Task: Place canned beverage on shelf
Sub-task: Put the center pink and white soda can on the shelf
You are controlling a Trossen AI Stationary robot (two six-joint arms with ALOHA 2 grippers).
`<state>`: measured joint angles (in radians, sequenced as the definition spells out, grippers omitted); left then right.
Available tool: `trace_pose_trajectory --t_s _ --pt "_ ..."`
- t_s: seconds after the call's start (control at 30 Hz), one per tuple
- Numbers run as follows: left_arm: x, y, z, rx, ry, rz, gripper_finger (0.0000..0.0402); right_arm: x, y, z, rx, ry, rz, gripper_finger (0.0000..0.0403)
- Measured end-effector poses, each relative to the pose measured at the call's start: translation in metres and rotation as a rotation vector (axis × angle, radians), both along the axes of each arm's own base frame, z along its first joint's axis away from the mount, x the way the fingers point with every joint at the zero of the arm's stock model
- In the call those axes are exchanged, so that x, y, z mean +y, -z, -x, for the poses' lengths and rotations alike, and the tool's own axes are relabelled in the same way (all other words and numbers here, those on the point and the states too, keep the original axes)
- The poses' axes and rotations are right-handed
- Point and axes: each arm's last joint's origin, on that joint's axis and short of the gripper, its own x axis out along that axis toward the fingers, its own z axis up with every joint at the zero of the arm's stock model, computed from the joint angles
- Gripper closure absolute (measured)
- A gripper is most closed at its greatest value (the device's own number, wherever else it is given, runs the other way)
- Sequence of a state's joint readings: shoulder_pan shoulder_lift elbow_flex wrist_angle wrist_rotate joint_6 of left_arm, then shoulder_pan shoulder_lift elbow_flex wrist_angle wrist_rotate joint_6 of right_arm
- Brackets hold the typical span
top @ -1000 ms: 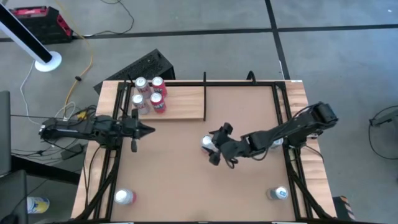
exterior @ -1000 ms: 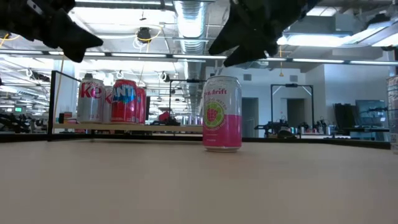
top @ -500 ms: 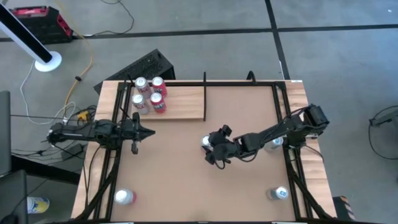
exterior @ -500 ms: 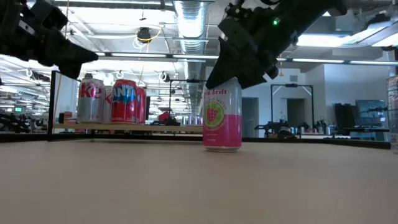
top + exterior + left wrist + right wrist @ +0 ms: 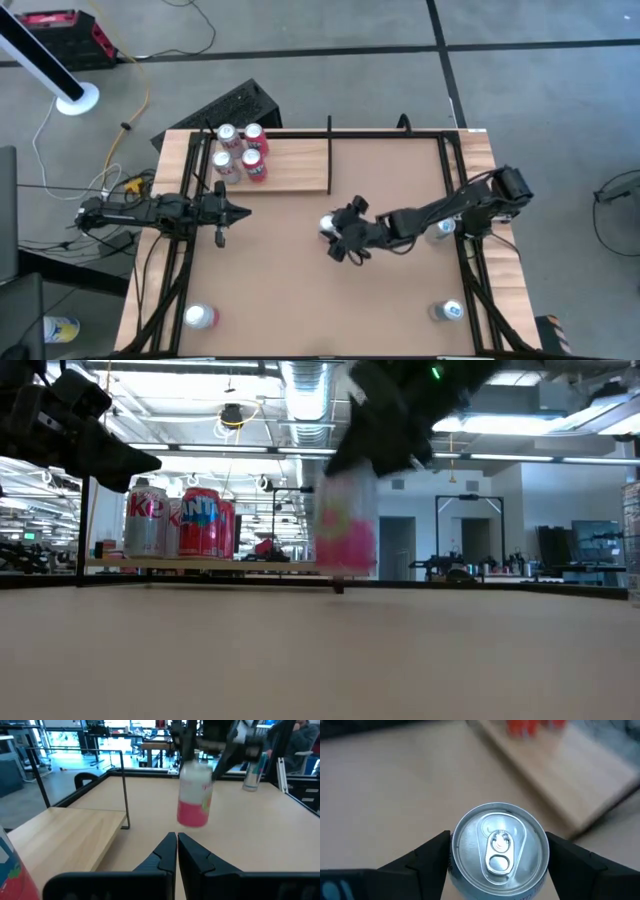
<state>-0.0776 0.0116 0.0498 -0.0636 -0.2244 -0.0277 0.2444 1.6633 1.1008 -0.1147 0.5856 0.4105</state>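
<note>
A white-and-pink can is in my right gripper, near the middle of the table; it also shows in the left wrist view and, from above, in the right wrist view. The shelf, a pale plank with a thin black upright at its right end, lies at the far left and carries several cans on its left end. My left gripper is shut and empty, hovering at the table's left side, near the shelf's front edge. My right gripper pinches the can between its two fingers, one on each side of the can's wall just below the top rim. The fingers come in at a slant from the right. The can stands upright and is lifted clear of the table.
One can stands at the near left corner, one at the near right, and another under my right arm at the right edge. Black rails frame the table. Bare plank lies on the shelf's right half.
My right gripper has come down over the white-and-pink can, taken hold of it and lifted it clear of the table. The can stays upright.
</note>
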Motion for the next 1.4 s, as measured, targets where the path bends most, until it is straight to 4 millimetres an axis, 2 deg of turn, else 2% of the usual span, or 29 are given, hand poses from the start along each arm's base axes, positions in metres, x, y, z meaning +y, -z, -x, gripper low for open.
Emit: trace_pose_trajectory --t_s 0.1,0.23,0.37,0.47,0.57,0.7,0.87,1.13,1.4 --pt "0.000 0.000 0.000 0.001 0.000 0.000 0.0401 -0.010 -0.027 -0.015 -0.043 -0.088 0.028 0.0098" --pt "0.000 0.000 0.000 0.000 0.000 0.011 0.0401 -0.031 -0.053 -0.040 -0.057 -0.193 0.118 0.0098" --pt "0.000 0.000 0.000 -0.001 0.000 0.027 0.0401 -0.066 -0.075 -0.063 -0.088 -0.269 0.187 0.0098" --pt "0.000 0.000 0.000 -0.002 0.000 0.037 0.0401 -0.100 -0.087 -0.077 -0.083 -0.303 0.210 0.0098" --pt "0.000 0.000 0.000 -0.003 0.000 0.045 0.0401 -0.137 -0.084 -0.091 -0.042 -0.321 0.213 0.0098" --pt "0.000 0.000 0.000 -0.005 0.000 0.046 0.0401 -0.183 -0.070 -0.106 0.011 -0.379 0.175 0.0098" --pt "0.000 0.000 0.000 -0.005 0.001 0.049 0.0401 -0.226 -0.055 -0.120 0.055 -0.411 0.154 0.0098" --pt "0.000 0.000 0.000 -0.010 0.001 0.075 0.0401 -0.260 -0.032 -0.130 0.085 -0.422 0.111 0.0098" --pt "0.000 0.000 0.000 -0.011 0.006 0.082 0.0401 -0.264 -0.027 -0.133 0.086 -0.423 0.105 0.0098"
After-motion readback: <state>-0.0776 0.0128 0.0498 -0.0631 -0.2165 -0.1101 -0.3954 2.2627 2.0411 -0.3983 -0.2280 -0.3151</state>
